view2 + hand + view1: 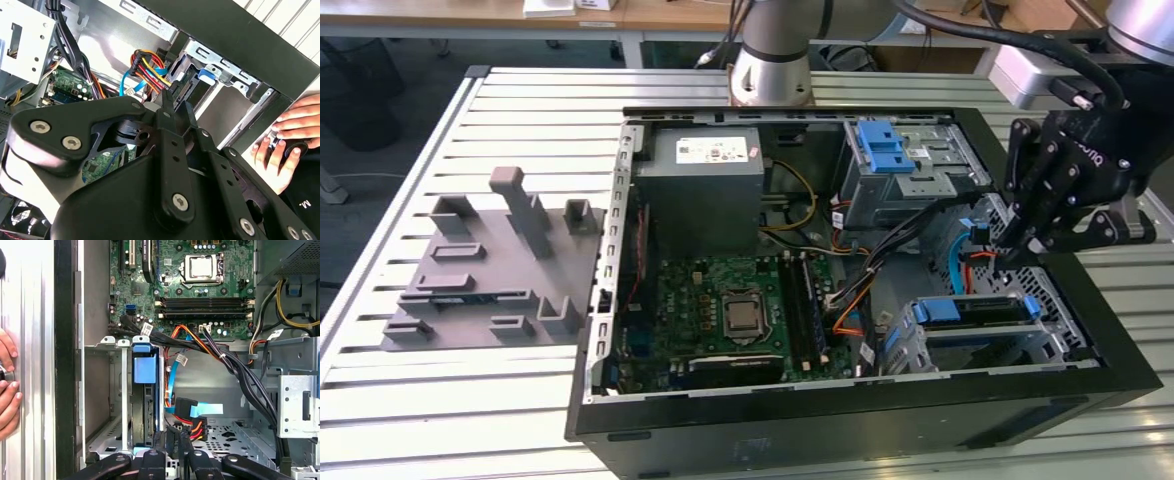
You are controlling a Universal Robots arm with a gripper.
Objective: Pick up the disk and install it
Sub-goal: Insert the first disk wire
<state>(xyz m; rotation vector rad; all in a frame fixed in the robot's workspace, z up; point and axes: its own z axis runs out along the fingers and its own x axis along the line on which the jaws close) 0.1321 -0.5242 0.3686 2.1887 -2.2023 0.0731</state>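
Fingers of black jointed metal, dotted with silver screw heads, hang slightly open inside the open black steel computer case. The case lies on its side on the ribbed aluminium desk, toward the edge at the exterior view's right. In both wrist views the tips are close together with nothing seen between them. They are just beside a bundle of red, orange and yellow wires and a light-blue flat cable.

The disk, a flat drive in a blue plastic carrier, sits in the perforated silver drive cage near the fingers. The first wrist view shows its smooth blue tab and dark edge standing between thin silver rails; the exterior view shows the blue frame from above.

The first wrist view also shows the green circuit board with a square silver processor socket. The exterior view adds a grey box-shaped power supply, a ridged blue latch and a grey blocky plastic fixture near the desk's opposite edge.

A person's hand rests beside the case wall, curled over a round dark object.
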